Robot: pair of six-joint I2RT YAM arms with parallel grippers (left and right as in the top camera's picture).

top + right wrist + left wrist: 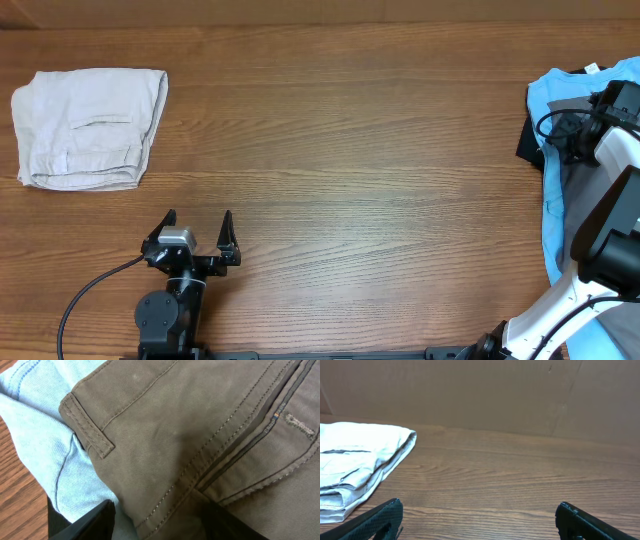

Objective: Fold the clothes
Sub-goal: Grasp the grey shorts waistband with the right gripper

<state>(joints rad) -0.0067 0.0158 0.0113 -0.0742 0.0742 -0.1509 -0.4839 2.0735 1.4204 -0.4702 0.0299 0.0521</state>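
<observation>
The clothes, dark-grey shorts (190, 425) with a belt loop and a slit pocket (260, 420), lie on a light-blue T-shirt (45, 425) at the table's right edge. Overhead, only a grey patch of them (568, 107) shows beside the arm. My right gripper (160, 525) is down on them, its two fingers either side of a raised seam fold and pressed into the cloth. My left gripper (197, 225) rests wide open near the front left, holding nothing (479, 520).
A folded pale beige garment (88, 125) lies at the far left, ahead and left of the left gripper (355, 465). The light-blue T-shirt (550, 200) spreads along the right edge under the right arm. Bare wood table (350, 150) lies between.
</observation>
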